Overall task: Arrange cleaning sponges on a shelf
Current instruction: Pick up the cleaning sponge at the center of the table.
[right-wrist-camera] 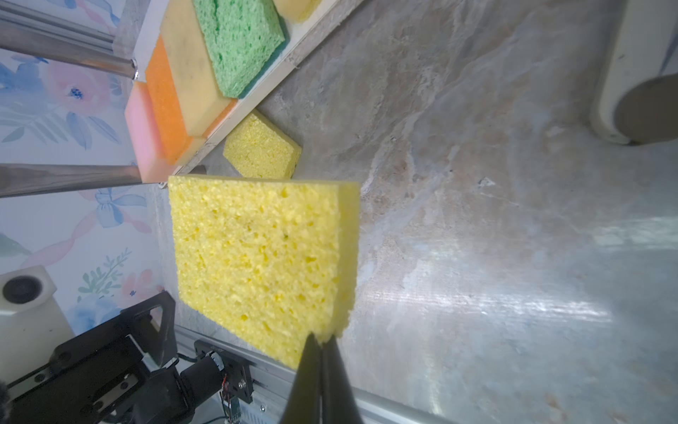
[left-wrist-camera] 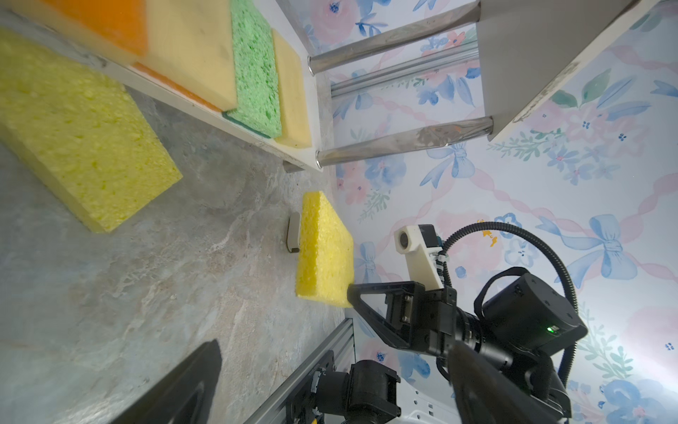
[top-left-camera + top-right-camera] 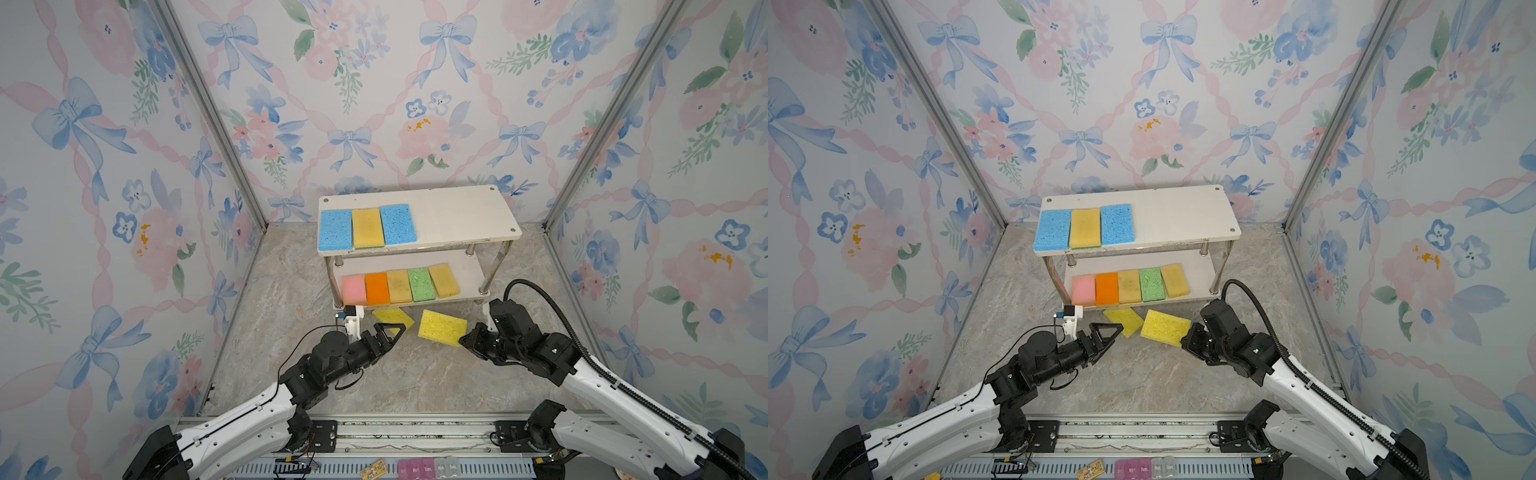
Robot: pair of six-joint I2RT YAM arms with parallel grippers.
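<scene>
Shelf (image 3: 457,216): at the bench's back edge.
Upper row (image 3: 367,227): three sponges at the top board's left end.
Lower row (image 3: 400,286): five sponges along the bottom board's front edge.
Grey clip (image 2: 293,235): on the bench, partly hidden behind the held sponge.
Loose sponge (image 3: 392,316): flat on the bench, just before the bottom board.
Left gripper (image 3: 397,330): fingers wide apart, empty, just beside the loose sponge.
Right gripper (image 1: 320,341): fingers pinched on the corner of the held sponge (image 3: 441,327), bright yellow, tilted.
</scene>
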